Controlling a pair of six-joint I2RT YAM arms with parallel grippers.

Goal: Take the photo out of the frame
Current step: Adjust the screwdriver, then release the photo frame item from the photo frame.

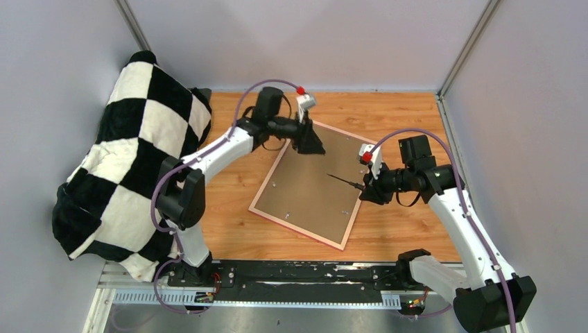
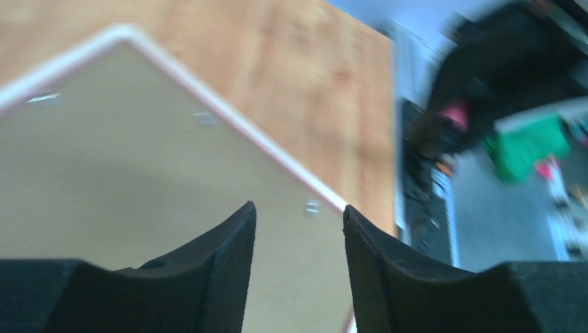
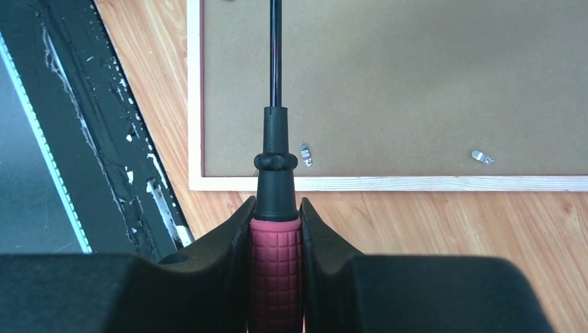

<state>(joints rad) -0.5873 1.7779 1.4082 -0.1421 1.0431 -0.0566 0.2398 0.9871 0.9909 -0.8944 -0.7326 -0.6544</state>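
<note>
The frame (image 1: 297,228) lies face down on the wooden table, its narrow pink border around a brown backing board (image 1: 312,184). The photo is hidden under that board. My left gripper (image 1: 315,147) hovers over the frame's far corner, open with nothing between its fingers (image 2: 298,208). Below it show the backing board (image 2: 139,173) and small metal tabs (image 2: 312,207) along the border (image 2: 229,118). My right gripper (image 3: 276,205) is shut on the red handle of a screwdriver (image 3: 276,270). The screwdriver's black shaft (image 1: 344,182) reaches out over the board from the frame's right edge (image 3: 416,183).
A black-and-white checkered blanket (image 1: 132,159) is bunched at the table's left side. Grey walls close in the left, back and right. A black rail (image 1: 291,274) with the arm bases runs along the near edge. More metal tabs (image 3: 481,157) sit on the board.
</note>
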